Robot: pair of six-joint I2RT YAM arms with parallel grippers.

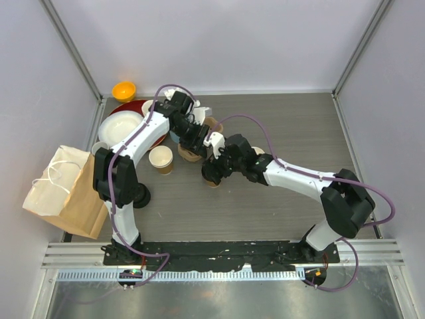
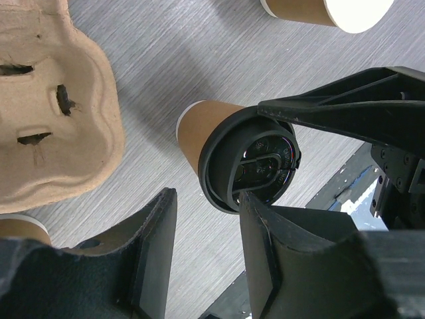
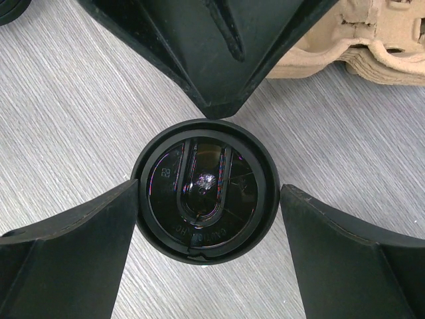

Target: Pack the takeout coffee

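A brown kraft coffee cup with a black sip lid [image 3: 204, 191] stands on the table; it also shows in the left wrist view [image 2: 249, 166] and in the top view [image 1: 212, 176]. My right gripper [image 3: 209, 189] is open, its fingers straddling the lid close at both sides. My left gripper [image 2: 207, 199] is open and empty, just beside that cup, above the right gripper [image 1: 216, 166]. An unlidded kraft cup [image 1: 161, 159] stands to the left. A pulp cup carrier [image 2: 53, 100] lies beside the left gripper [image 1: 194, 138].
A brown paper bag [image 1: 63, 189] with white handles stands at the table's left edge. A red plate with a white bowl [image 1: 123, 126] and an orange bowl [image 1: 123, 90] sit at the back left. Another open kraft cup [image 2: 332, 10] stands near the carrier [image 3: 372, 40].
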